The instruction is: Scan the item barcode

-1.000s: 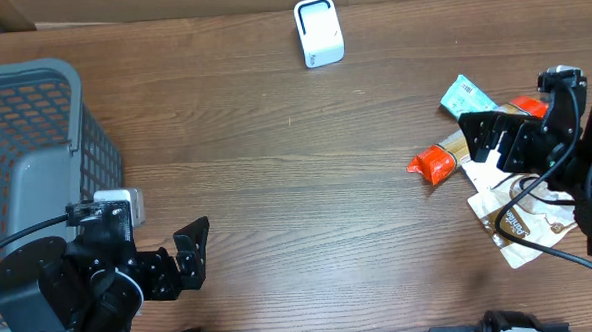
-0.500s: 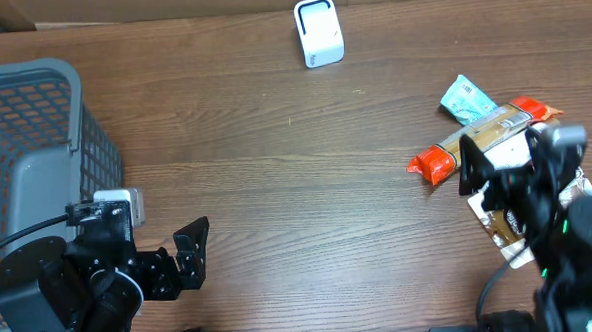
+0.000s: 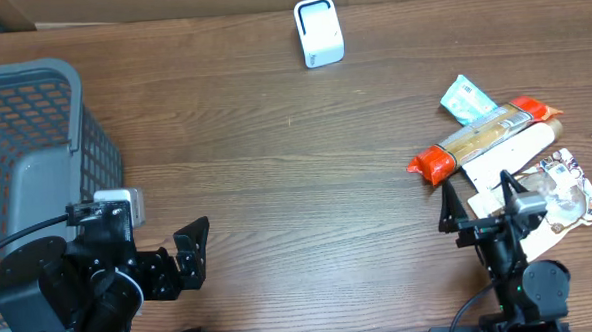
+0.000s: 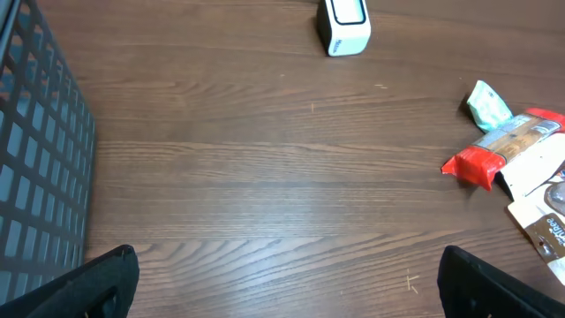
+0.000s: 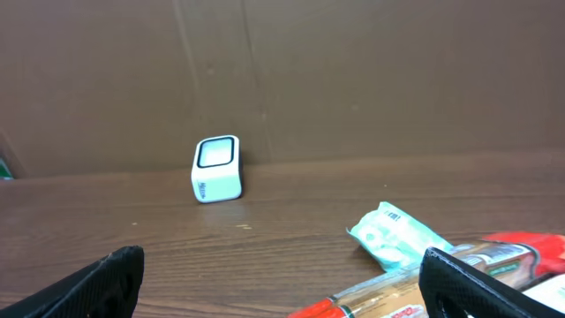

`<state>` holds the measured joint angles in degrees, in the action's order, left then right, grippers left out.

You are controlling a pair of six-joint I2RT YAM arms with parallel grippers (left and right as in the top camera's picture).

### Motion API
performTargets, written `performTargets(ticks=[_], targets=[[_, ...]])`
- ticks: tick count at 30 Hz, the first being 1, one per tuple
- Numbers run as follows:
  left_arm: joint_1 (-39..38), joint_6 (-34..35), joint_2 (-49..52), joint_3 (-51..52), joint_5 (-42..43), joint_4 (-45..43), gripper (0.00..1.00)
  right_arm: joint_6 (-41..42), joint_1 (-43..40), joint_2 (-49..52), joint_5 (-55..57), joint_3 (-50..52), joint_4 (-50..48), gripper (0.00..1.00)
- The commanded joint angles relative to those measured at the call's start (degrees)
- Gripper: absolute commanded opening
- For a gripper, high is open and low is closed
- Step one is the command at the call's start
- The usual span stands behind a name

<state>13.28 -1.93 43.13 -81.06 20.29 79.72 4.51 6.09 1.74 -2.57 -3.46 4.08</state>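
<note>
The white barcode scanner (image 3: 318,32) stands at the table's far edge; it also shows in the left wrist view (image 4: 344,25) and the right wrist view (image 5: 216,168). The items lie in a pile at the right: a teal packet (image 3: 468,98), a long red-ended tan packet (image 3: 485,138) and a flat brown-and-white packet (image 3: 557,190). My right gripper (image 3: 476,202) hangs open at the pile's near edge, holding nothing. From it I see the teal packet (image 5: 397,234) and the long packet (image 5: 415,291) just ahead. My left gripper (image 3: 192,253) is open and empty at the front left.
A grey mesh basket (image 3: 26,168) fills the left side, right beside my left arm. The left wrist view shows its wall (image 4: 40,177). A brown cardboard wall (image 5: 353,79) closes off the back of the table.
My right arm has pulled back from above the pile toward the table's front edge, uncovering the packets. The left arm has not moved.
</note>
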Motion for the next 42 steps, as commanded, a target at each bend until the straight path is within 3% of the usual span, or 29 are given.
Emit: performTargets(ticks=[1,21,25,29,42], targets=[[0.2,-0.9,0.0,-0.6,-0.2,-0.2,1.0,0.6,0.3,-1.6,-0.6,2.3,-2.5,1.0],[0.2,-0.8,0.0,-0.6,-0.3,-0.2,1.0,0.6,0.3,-1.6,-2.0,3.0,0.3,1.0],[-10.7,-0.9,0.2,-0.4,-3.2,-0.2,1.0,0.6,0.3,-1.6,-2.0,3.0,0.3,1.0],[-15.8,-0.9,0.3,-0.4,-3.4,-0.2,1.0,0.6,0.3,-1.6,-2.0,3.0,0.3,1.0],[-16.4,-1.1,0.3,0.1,-6.0,-2.6,1.0,0.6,0.3,-1.6,-2.0,3.0,0.3,1.0]])
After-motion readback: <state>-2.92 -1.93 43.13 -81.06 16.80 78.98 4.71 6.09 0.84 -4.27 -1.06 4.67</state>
